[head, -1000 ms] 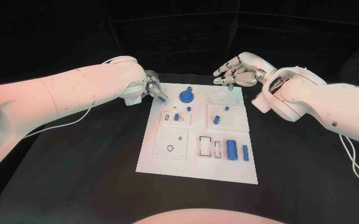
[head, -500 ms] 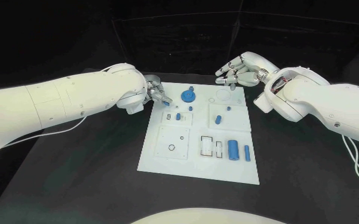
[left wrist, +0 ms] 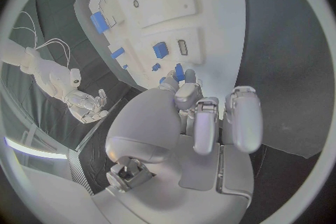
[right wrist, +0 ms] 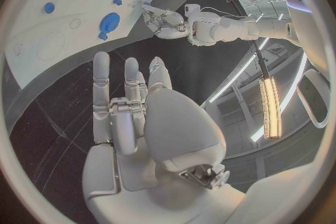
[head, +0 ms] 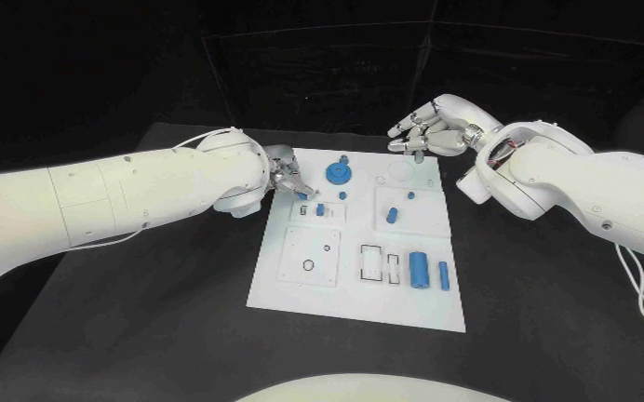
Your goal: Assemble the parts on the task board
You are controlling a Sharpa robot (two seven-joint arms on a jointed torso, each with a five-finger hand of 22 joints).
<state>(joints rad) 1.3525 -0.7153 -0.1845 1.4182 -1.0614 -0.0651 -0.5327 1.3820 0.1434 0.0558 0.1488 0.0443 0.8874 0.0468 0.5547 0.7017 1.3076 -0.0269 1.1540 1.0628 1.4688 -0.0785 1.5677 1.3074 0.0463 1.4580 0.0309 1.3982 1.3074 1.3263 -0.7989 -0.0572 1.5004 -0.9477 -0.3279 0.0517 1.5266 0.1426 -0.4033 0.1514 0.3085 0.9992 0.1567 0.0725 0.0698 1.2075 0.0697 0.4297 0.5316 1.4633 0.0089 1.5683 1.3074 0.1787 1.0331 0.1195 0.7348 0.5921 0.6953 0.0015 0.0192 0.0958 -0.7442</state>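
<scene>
Parts: left robot hand [head: 286, 175] sits over the task board [head: 355, 286] at its far left corner, fingertips pinching a small blue part [left wrist: 179, 71] just above the board surface. Right robot hand [head: 427, 133] hangs past the board's far right corner, above the black table [head: 134, 318], fingers spread and holding nothing. On the board: a round blue part [head: 337, 175] near the far edge, a small blue peg [head: 391, 216] mid-board, and a blue cylinder [head: 418, 269] with a slimmer blue bar [head: 443, 274] beside it near the right edge.
</scene>
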